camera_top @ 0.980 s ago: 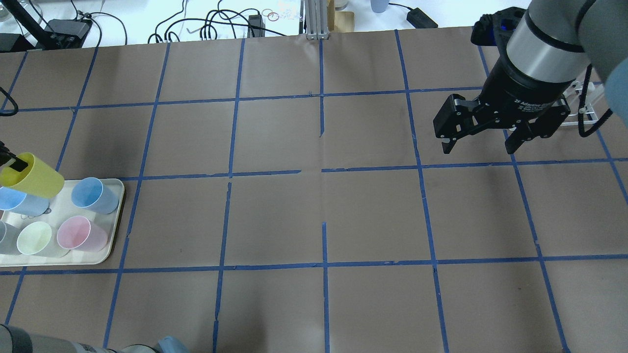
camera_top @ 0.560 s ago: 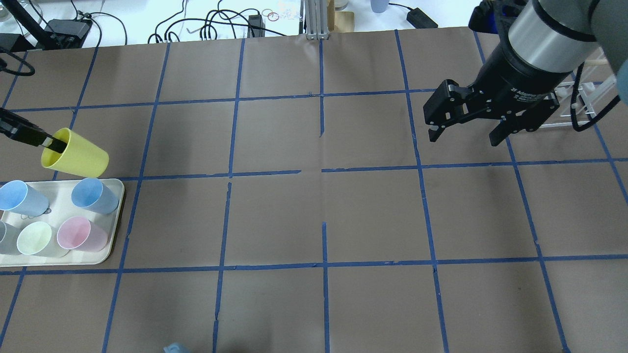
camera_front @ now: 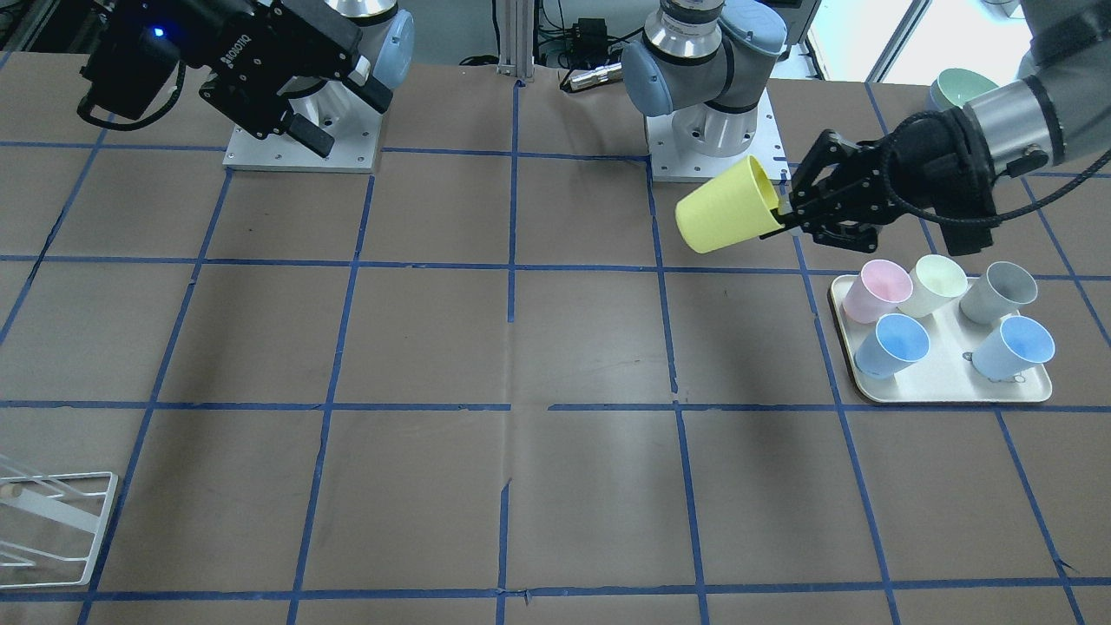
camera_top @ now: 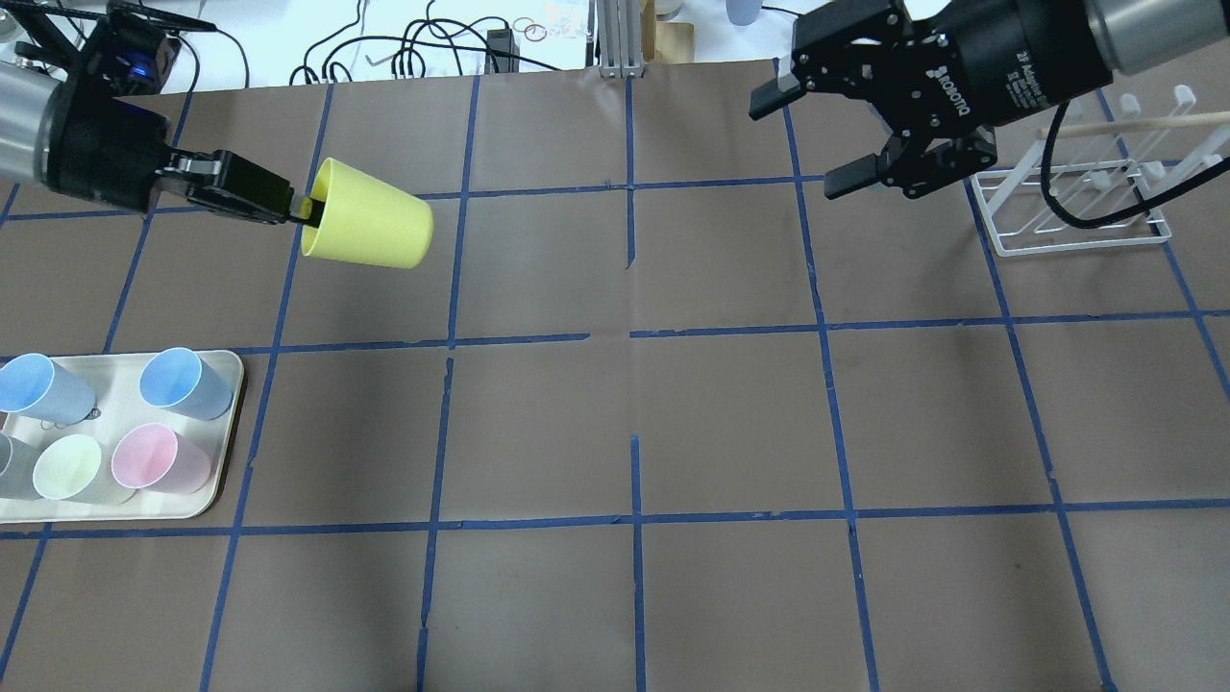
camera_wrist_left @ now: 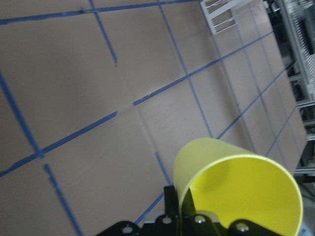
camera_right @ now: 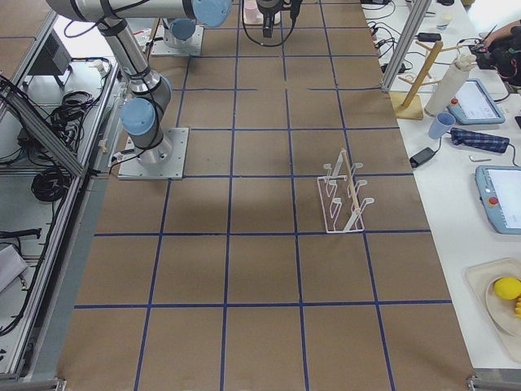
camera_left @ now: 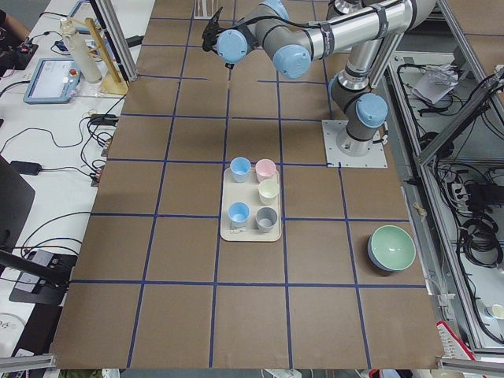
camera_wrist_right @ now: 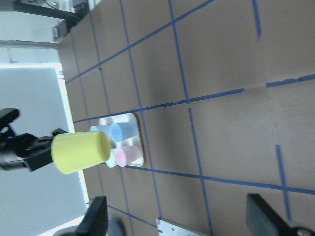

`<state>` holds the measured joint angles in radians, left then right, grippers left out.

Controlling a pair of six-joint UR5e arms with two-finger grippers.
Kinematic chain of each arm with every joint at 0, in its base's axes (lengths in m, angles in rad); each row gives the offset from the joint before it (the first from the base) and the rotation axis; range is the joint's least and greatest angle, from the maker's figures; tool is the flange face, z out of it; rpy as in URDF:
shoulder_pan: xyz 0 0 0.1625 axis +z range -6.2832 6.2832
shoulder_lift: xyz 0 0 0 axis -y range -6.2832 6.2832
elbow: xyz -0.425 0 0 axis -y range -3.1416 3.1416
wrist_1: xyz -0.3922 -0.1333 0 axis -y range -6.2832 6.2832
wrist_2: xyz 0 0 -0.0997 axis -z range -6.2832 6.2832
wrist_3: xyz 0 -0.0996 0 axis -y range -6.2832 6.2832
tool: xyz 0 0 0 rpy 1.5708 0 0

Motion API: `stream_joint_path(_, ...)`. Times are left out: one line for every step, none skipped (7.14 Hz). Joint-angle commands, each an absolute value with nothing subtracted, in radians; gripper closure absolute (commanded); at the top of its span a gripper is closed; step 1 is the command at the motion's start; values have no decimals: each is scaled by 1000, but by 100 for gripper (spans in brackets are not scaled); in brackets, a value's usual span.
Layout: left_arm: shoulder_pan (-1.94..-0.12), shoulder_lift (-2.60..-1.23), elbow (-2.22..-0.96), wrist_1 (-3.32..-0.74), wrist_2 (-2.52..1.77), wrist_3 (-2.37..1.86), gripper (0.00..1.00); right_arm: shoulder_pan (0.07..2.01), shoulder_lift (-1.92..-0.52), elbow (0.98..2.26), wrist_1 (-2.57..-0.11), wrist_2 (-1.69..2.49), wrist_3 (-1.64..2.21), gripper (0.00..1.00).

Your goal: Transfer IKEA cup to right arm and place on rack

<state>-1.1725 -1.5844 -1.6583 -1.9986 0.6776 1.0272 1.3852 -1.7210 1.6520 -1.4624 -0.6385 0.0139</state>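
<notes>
The bright yellow IKEA cup (camera_top: pixel 370 228) lies on its side in the air above the far left part of the table, base pointing toward the table's middle. My left gripper (camera_top: pixel 300 210) is shut on its rim, one finger inside the mouth; the left wrist view shows the cup (camera_wrist_left: pixel 241 191) close up. It also shows in the front view (camera_front: pixel 727 217). My right gripper (camera_top: pixel 798 144) is open and empty, held high at the far right, jaws facing the cup, which it sees far off (camera_wrist_right: pixel 81 152). The white wire rack (camera_top: pixel 1076 211) stands just right of that gripper.
A cream tray (camera_top: pixel 106 413) at the left edge holds two blue cups (camera_top: pixel 183 383), a pink cup (camera_top: pixel 159 458), a pale cream cup (camera_top: pixel 72 468) and a grey one. A green bowl (camera_front: pixel 959 87) sits near the left arm's base. Cables and gear lie beyond the far edge.
My left gripper has carried the yellow cup up off the tray area, farther away and to the right. My right gripper has moved left and farther back, turning toward the cup and uncovering the rack.
</notes>
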Motion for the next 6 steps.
stream_joint_path(-1271,-1549,-1764,-2014,370,1019,100,1333,-1718,1698,-1412,-370,14,0)
stream_joint_path(-1338,-1537,-1794,-2014,215,988,100,1284,-1717,1753,-1387,-273,11,0)
stream_joint_path(-1386,-1522,-1808,-2014,127,964,100,1278,-1717,1791,-1387,-194,3,0)
stream_joint_path(-1408,-1513,-1827,-2014,54,954,100,1276,-1715,1811,-1387,-174,-53,0)
stream_joint_path(-1429,-1508,-1841,-2013,10,951,100,1276,-1715,1827,-1385,-151,-70,0)
stream_joint_path(-1463,-1505,-1845,-2013,-23,951,100,1281,-1718,1832,-1382,-147,-71,0)
